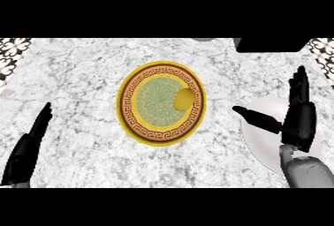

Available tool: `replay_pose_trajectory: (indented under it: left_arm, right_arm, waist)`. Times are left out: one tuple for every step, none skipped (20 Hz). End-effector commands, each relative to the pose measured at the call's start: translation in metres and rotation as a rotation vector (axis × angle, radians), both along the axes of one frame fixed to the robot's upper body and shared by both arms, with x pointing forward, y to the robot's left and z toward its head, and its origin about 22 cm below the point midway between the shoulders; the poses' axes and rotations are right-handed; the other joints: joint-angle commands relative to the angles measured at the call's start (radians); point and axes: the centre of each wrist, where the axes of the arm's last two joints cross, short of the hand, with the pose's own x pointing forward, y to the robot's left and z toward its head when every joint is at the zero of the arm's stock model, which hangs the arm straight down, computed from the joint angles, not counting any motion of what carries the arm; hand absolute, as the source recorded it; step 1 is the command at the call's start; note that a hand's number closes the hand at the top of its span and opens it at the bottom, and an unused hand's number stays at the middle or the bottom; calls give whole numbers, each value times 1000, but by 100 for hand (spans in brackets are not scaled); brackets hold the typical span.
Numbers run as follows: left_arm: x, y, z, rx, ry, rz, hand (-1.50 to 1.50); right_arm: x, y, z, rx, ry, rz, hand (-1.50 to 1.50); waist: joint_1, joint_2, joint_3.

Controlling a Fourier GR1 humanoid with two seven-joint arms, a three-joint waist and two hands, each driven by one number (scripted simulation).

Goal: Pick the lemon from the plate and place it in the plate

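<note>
A yellow lemon point(183, 99) lies on the right side of an ornate plate point(132, 118) with a yellow rim, a brown patterned band and a green centre, in the middle of the counter. A plain white plate point(261, 142) sits at the right, partly hidden by my right hand point(299, 118). That hand hovers over the white plate, open, fingers straight and pointing away, thumb spread toward the ornate plate. My left hand point(27, 146) rests open at the lower left, fingers straight, well apart from both plates.
The counter point(78, 70) is grey-white marble. A dark box-like object point(271, 44) stands at the far right edge, and a small grey object point(204, 39) shows at the far edge. Patterned tiles point(13, 55) border the top corners.
</note>
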Motion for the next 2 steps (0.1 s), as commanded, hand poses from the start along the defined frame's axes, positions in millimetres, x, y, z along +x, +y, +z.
replay_pose_trajectory:
  left_arm:
    - [-11,22,7,9,-1,-7,0]
    - [-9,5,9,-11,18,-17,0]
  right_arm:
    - [-20,-21,-15,-9,-2,-18,-150]
    - [-24,-50,-10,-3,11,11,-150]
  waist:
    - [6,0,0]
    - [5,0,0]
